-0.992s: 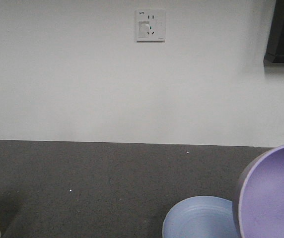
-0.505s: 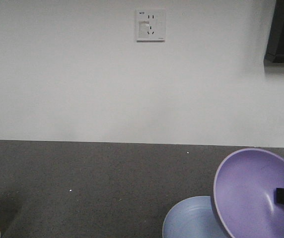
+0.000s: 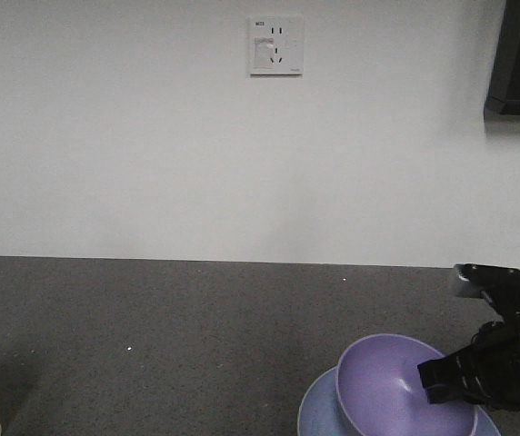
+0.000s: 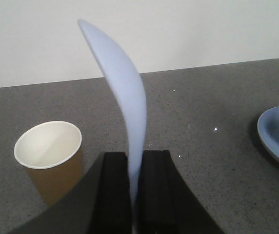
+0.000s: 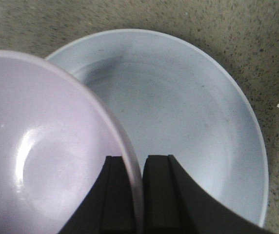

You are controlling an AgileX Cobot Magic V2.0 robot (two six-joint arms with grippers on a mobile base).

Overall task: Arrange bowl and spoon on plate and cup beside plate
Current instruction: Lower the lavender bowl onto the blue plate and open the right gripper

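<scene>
**Bowl over the plate, spoon up in the air**

The dark, speckled desk [image 3: 196,345] carries everything. The biggest thing on it is the light-blue plate [image 5: 193,112]. It lies flat, right under the right claw [image 5: 139,163] and a little ahead of it.

Next comes the purple bowl [image 5: 42,146]. The right claw pinches its thin rim between its two fingers, so the bowl hangs off to the claw's left and tips a bit. It sits low over the plate and covers the plate's left part. I cannot tell if its bottom touches the plate yet. I think it is held here because the plate is where it belongs.

The brown paper cup [image 4: 49,146] stands upright on the desk, ahead of the left claw [image 4: 134,161] and to its left, well apart from the plate.

The smallest thing is the pale blue spoon [image 4: 127,83]. The left claw is pressed onto one end of it, and the rest curves straight up. It is not on the plate yet. I think it waits because the bowl should be set down first.
</scene>
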